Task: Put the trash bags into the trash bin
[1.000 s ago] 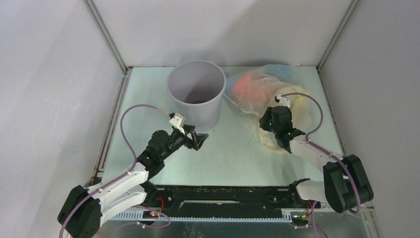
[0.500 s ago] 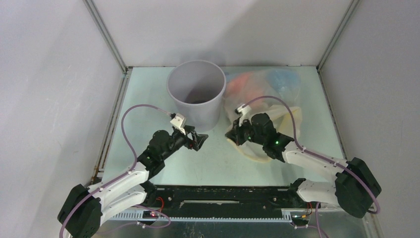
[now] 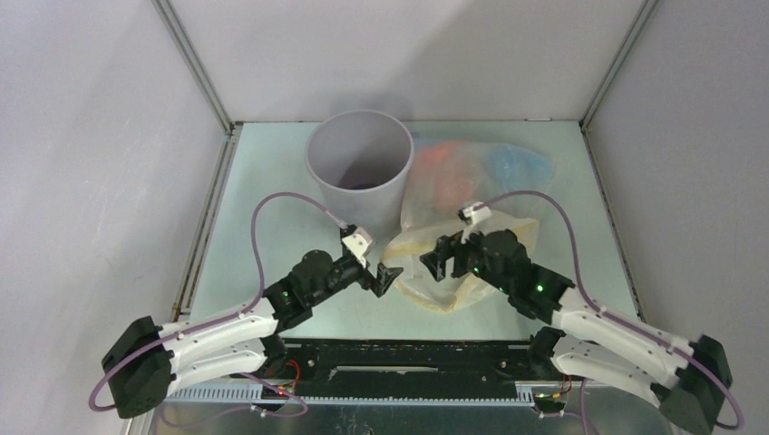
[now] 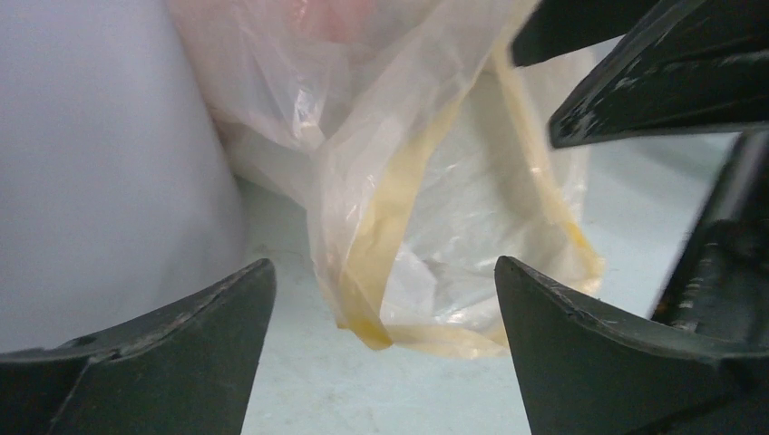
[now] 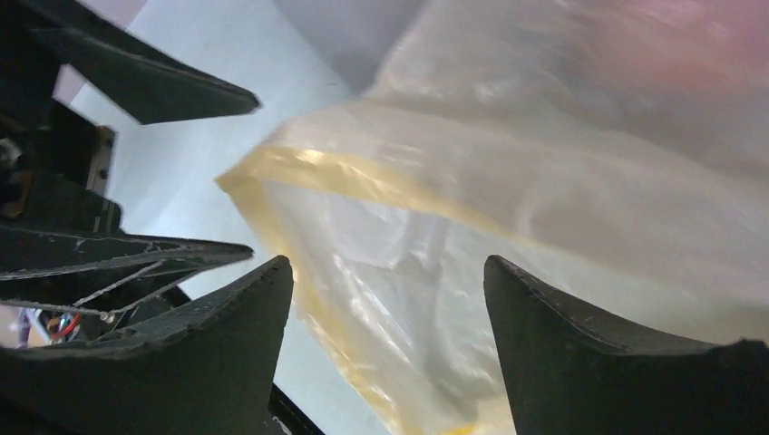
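Heap of crinkly translucent pink, yellow and blue plastic bags (image 3: 464, 177) on desk (image 3: 272, 213), against round light-grey plastic bin (image 3: 363, 207); left jaws, right jaws spread, flanking yellow hem.

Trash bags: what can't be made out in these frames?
- Top view: bag count; the trash bags overlap, translucent layers merge.
- Top view: whether the right hand touches the yellow bag; its own body hides that.
- Left wrist: trash bin cut by the left edge, only wall shows.
- Right wrist: red-pink bag blurred, cut by top edge.

Three trash bags (image 3: 472, 177), one trash bin (image 3: 361, 207), two hands (image 3: 388, 278) (image 3: 437, 256).
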Available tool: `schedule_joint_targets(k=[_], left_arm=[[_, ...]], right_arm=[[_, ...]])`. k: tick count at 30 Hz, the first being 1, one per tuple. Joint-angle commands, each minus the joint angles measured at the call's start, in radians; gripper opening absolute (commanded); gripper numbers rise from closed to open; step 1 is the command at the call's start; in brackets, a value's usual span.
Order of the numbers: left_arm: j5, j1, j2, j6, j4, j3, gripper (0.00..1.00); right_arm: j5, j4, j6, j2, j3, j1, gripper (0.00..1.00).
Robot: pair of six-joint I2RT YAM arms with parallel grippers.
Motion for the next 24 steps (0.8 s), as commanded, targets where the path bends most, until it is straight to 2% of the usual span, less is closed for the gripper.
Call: schedule_joint_targets(k=[1,3,8,12,16,21,23,24], left_arm=[[-0.355,-0.143,0.053,0.243,-0.083,0.157,1.00],[-0.418,-0.176,0.110,0.285,-0.165,0.260,1.00],[-0.428,-0.189,0.311,0.328,-0.294,0.480,1.00],[-0.427,-0.189,0.482,0.369,-0.426,0.646,1.00],[-0.389,-0.189,0.591,0.391,-0.460,0.722,1.00],[-0.361,-0.189,0.691,0.399,-0.489,0.819,0.99],[-0.341,-0.189,0.732,0.402,-0.518,0.861,0.95],[-0.335,-0.189,0.753,0.402,-0.536,0.882,0.89]], right_arm=[[0.226,-0.110,0.132,-0.183,-0.074,-0.020,0.79],[0.265,-0.161,0.154,-0.244,-0.088,-0.048,0.78],[0.347,-0.308,0.245,-0.361,-0.089,-0.139,0.79],[0.396,-0.419,0.303,-0.460,-0.089,-0.177,0.90],[0.425,-0.471,0.304,-0.555,-0.088,-0.192,0.91],[0.416,-0.495,0.306,-0.585,-0.088,-0.197,0.90],[0.407,-0.499,0.305,-0.581,-0.088,-0.197,0.89],[0.402,-0.500,0.303,-0.577,-0.089,-0.197,0.88]])
